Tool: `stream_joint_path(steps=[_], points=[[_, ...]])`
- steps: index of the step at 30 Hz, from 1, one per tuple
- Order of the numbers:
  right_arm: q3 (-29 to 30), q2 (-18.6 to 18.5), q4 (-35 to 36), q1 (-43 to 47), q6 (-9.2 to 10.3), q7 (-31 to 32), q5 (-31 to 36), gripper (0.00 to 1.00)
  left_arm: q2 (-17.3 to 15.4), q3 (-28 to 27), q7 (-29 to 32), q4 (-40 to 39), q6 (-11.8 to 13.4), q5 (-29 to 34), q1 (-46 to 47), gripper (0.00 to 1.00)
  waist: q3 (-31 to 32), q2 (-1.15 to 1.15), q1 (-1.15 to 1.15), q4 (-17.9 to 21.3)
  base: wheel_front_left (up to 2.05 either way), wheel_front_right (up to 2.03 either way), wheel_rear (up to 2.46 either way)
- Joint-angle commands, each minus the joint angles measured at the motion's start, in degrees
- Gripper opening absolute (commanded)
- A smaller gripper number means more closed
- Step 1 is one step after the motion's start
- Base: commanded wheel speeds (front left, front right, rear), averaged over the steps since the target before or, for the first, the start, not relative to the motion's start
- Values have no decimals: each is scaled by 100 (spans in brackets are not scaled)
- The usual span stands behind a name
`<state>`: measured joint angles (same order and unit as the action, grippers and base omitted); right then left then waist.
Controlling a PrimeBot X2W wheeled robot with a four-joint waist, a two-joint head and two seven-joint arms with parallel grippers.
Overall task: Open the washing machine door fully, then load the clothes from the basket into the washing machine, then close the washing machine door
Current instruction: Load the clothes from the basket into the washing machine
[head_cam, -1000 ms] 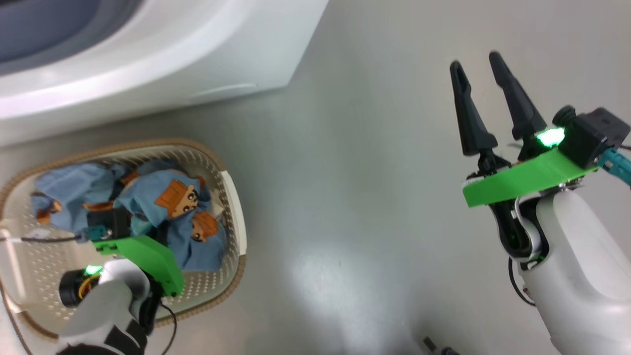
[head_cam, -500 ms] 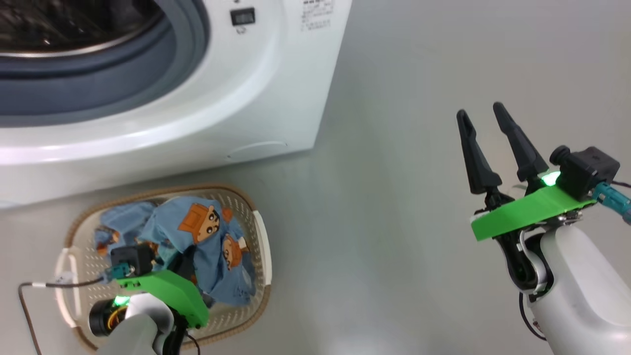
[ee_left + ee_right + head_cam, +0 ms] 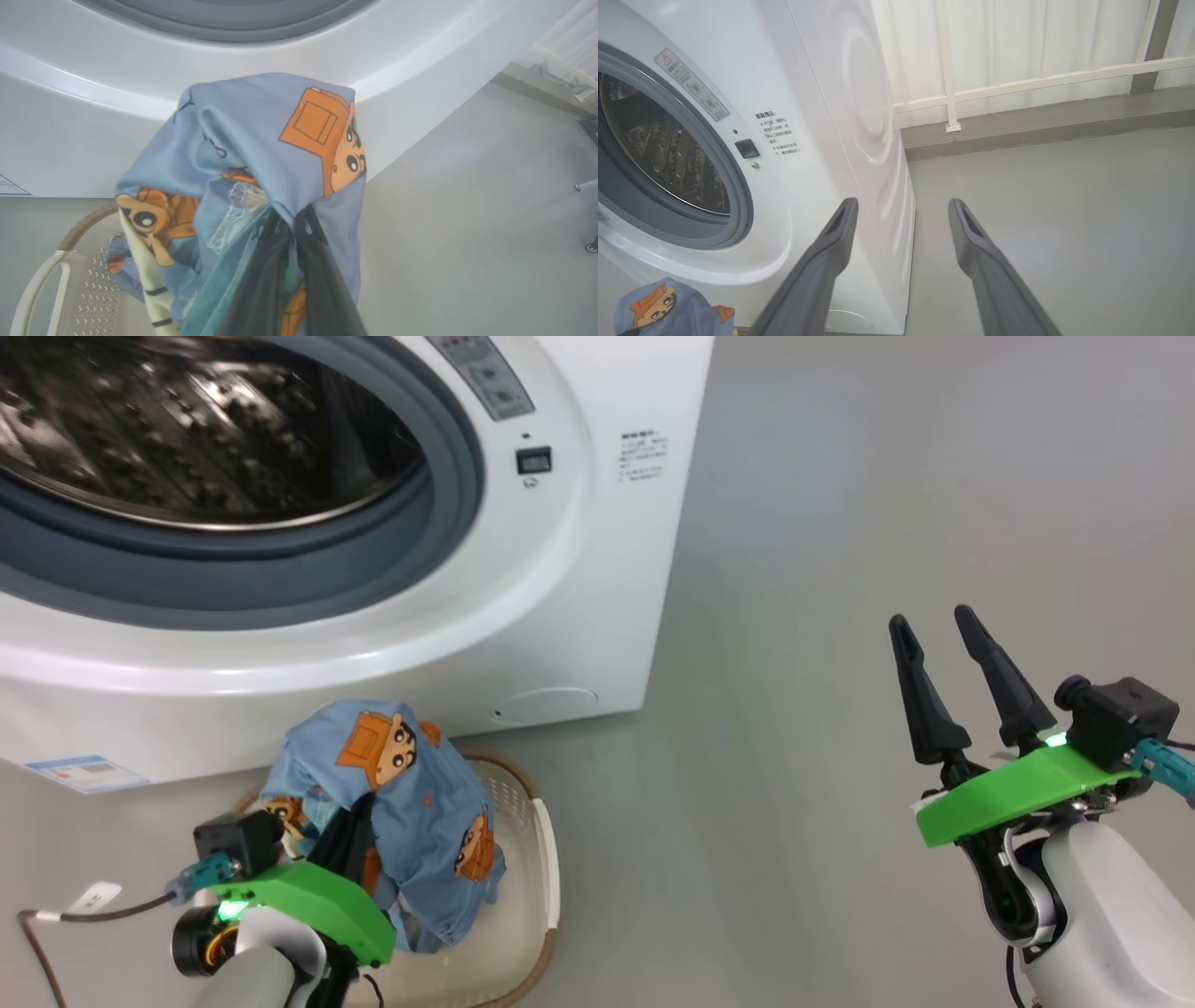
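left gripper [image 3: 287, 228] is clamped shut on soft light-blue cartoon-print clothes [image 3: 411, 803], bundle held just above cream perforated plastic basket [image 3: 549, 859] | perforated steel drum [image 3: 187, 439] of big white washing machine [image 3: 579, 579] is judged up and ahead of it, left arm nearer | right gripper [image 3: 930, 616] is spread open, empty, well apart

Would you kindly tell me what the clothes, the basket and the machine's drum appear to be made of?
The clothes: soft matte fabric; it folds and drapes. The basket: probably moulded plastic, with smooth perforated walls. The drum: likely stainless steel, given its shiny reflections and punched holes.
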<state>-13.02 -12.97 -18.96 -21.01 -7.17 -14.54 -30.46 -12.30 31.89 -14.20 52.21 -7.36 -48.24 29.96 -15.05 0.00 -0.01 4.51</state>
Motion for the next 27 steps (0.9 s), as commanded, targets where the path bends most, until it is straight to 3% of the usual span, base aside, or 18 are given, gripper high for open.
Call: stream_joint_path(steps=[1,13,27], points=[[-60,-62,108,109,-32,-46,-40,100,-194,-290,-78,-253,8,131,-113,0,283,0,1,-213,0,0,0],[29,-128,55,440,-32,-46,-67,100,-146,-988,-79,-1584,241,851,-741,0,787,0,1,-475,0,0,0],[-41,-207,14,638,-32,-46,-102,100,-181,-1610,-80,-2978,621,1146,-1366,0,1135,0,1,-504,0,0,0]])
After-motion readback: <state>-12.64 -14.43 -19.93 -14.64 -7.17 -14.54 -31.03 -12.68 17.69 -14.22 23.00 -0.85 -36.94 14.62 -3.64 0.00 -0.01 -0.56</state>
